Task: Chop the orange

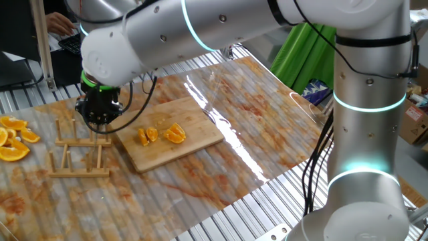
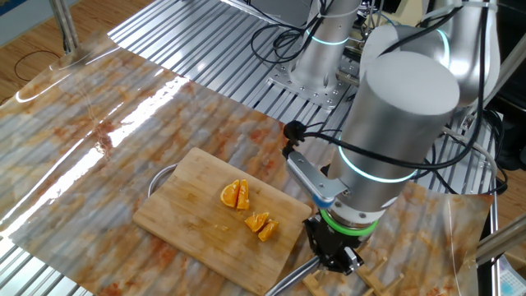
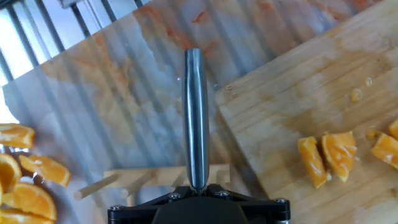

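The orange [image 1: 160, 134] lies cut into a few small wedge pieces, bright flesh with paler rind edges, in two close clusters on the bamboo cutting board [image 1: 194, 137]. In the hand view the pieces [image 3: 329, 155] sit off to the right of the gripper [image 3: 196, 186], apart from it and from the metal blade it holds, some tilted on edge

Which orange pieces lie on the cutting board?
The small chopped wedges lie on the cutting board; the heap of bigger slices sits on the table beyond the wooden rack.
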{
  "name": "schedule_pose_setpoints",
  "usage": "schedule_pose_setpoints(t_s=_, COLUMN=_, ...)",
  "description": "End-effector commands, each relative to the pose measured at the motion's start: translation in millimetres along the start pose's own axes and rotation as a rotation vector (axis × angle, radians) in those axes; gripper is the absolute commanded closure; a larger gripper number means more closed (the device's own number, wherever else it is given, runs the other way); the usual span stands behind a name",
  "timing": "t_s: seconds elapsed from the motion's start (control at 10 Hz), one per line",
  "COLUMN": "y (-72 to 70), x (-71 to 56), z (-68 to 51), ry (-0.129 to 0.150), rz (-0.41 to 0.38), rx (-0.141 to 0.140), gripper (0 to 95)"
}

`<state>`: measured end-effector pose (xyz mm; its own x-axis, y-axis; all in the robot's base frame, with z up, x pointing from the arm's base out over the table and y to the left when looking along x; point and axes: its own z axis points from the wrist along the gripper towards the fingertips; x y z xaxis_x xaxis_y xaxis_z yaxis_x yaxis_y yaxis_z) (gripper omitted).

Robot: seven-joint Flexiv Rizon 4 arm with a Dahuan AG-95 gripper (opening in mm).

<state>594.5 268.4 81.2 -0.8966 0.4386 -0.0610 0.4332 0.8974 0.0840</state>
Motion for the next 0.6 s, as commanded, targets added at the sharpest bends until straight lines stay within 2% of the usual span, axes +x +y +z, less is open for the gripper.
schedule_pose_setpoints(t_s=0.1, y=-0.3, x=1.2, z=-1.2, ry=0.000, rz=-0.002, rx=0.001, gripper=95.0)
schedule_pose_setpoints(t_s=0.6, y=-0.6, x=1.9, z=-0.7, ry=-0.006, rz=-0.004, rx=0.006, gripper=95.0)
